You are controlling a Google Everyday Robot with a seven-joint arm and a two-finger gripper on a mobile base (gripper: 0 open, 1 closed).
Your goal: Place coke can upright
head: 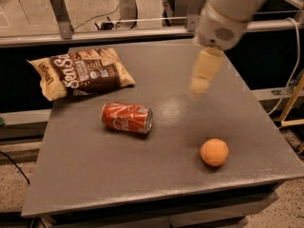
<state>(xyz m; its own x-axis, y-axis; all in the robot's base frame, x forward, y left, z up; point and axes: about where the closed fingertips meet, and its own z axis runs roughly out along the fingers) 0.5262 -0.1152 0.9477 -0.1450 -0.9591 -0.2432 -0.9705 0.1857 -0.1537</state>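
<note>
The red coke can (127, 118) lies on its side near the middle of the grey table (95, 175), its silver end facing right. My gripper (200, 83) hangs above the table's right centre, to the right of the can and a little behind it, apart from it and holding nothing. The arm comes in from the upper right.
A brown and cream chip bag (78, 72) lies at the table's back left. An orange ball (214, 152) sits at the front right. A metal rail (118, 32) runs behind the table. Cables lie on the floor beyond.
</note>
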